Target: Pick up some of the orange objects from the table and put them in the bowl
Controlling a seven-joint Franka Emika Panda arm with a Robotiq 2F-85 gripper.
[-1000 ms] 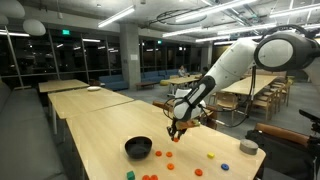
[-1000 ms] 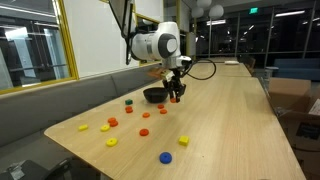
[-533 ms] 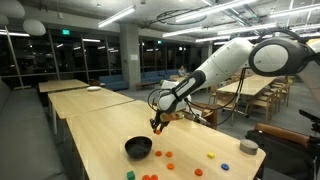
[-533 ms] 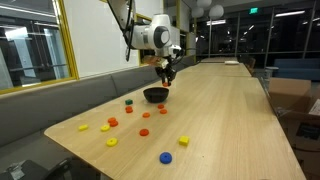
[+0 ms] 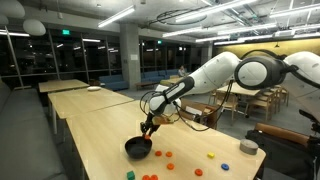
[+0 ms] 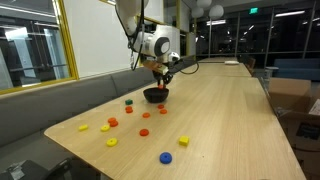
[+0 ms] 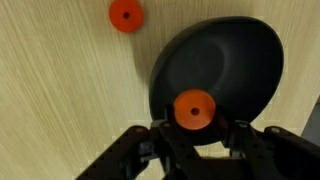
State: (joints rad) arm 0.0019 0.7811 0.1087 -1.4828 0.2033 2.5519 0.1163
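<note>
- As the gripper (image 7: 196,128) hangs over the table (image 7: 60,90), start at the left of the wrist view. A loose disc (image 7: 125,14) lies on bare wood, outside the bowl and apart from its rim.
- Into the middle now: the jaws are pressed onto the held disc (image 7: 195,109), orange and pinched flat between the fingertips. It sits inside the bowl's outline, over the dark floor.
- Off to the right, the bowl (image 7: 235,55) spreads up and away from the gripper, so its centre lies up and right of the held disc. The held disc is nearer the lower-left rim than the middle.
- The first exterior view agrees: the gripper (image 5: 148,126) hovers just above the bowl (image 5: 138,149), with more orange discs (image 5: 168,156) on the wood to the right. From the other side, the gripper (image 6: 160,79) is again over the bowl (image 6: 155,96).
- My call: a release here should land inside, and a small nudge towards the centre would buy margin from that near rim.
</note>
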